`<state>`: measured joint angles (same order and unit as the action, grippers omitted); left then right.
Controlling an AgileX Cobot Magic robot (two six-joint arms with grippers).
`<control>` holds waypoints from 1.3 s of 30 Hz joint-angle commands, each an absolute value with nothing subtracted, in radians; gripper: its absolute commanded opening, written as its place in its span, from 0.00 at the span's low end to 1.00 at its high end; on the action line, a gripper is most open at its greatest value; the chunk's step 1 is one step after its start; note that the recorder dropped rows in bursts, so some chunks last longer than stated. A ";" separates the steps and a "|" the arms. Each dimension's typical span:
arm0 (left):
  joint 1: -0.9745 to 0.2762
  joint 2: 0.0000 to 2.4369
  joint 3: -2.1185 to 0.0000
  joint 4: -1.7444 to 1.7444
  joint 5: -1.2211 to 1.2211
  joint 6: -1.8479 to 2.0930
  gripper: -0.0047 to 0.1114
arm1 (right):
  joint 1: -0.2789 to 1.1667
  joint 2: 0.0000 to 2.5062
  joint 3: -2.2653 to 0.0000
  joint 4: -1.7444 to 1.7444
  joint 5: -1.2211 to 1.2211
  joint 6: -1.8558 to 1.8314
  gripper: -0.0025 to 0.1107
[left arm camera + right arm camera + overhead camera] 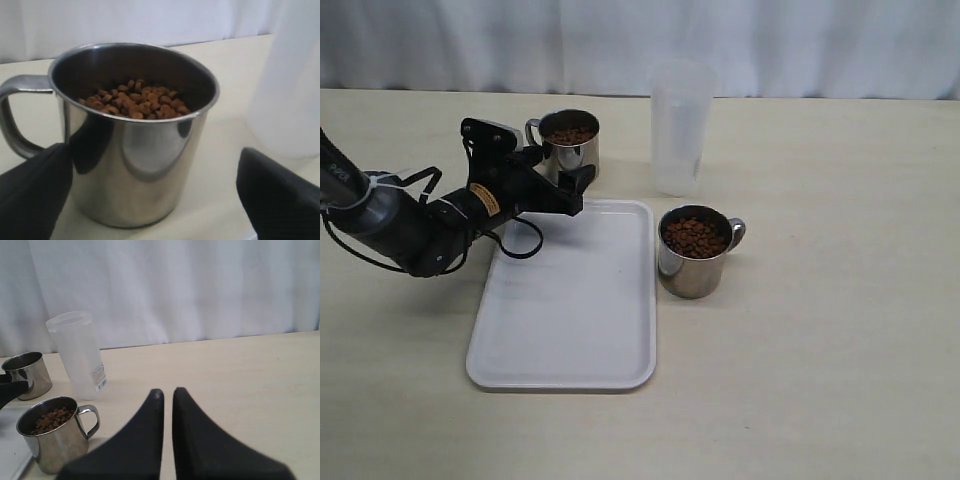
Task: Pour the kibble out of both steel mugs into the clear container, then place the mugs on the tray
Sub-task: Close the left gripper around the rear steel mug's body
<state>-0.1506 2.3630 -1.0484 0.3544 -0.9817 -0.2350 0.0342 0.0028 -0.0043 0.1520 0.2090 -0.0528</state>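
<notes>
Two steel mugs hold dark-brown kibble (pixel 135 100). The back mug (pixel 572 142) stands behind the white tray (pixel 570 310), its handle to the left. My left gripper (pixel 560 168) is open around this mug (pixel 140 170), a black finger (pixel 30 195) against its handle side and the other finger (pixel 280 200) standing apart. The front mug (pixel 695 255) sits right of the tray, handle to the right. The clear container (pixel 679 125) stands upright and empty between and behind them. My right gripper (pixel 165 390) is shut and empty, well back from the front mug (pixel 52 440); the exterior view does not show it.
A white curtain (pixel 640 40) closes off the table's far edge. The left arm and its black cables (pixel 420 215) lie over the table left of the tray. Bare tabletop (pixel 840 300) extends right of the front mug.
</notes>
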 commanded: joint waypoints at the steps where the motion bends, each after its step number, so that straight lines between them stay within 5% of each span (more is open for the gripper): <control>1: -0.156 2.365 -1.070 0.353 -0.977 -0.232 0.59 | 0.038 0.000 0.000 0.153 0.211 -0.052 0.07; 13: -0.154 2.365 -1.072 0.301 -0.947 -0.163 0.59 | 0.038 0.000 0.000 0.153 0.211 -0.052 0.07; 22: -0.154 2.365 -1.072 0.301 -0.962 -0.078 0.75 | 0.038 0.000 0.000 0.153 0.211 -0.052 0.07; 39: -0.156 2.368 -1.131 0.292 -0.917 -0.086 0.75 | 0.038 0.000 0.000 0.153 0.211 -0.052 0.07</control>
<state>-0.1513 2.3645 -1.1207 0.3045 -0.9404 -0.0783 0.0342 0.0028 -0.0043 0.1520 0.2090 -0.0528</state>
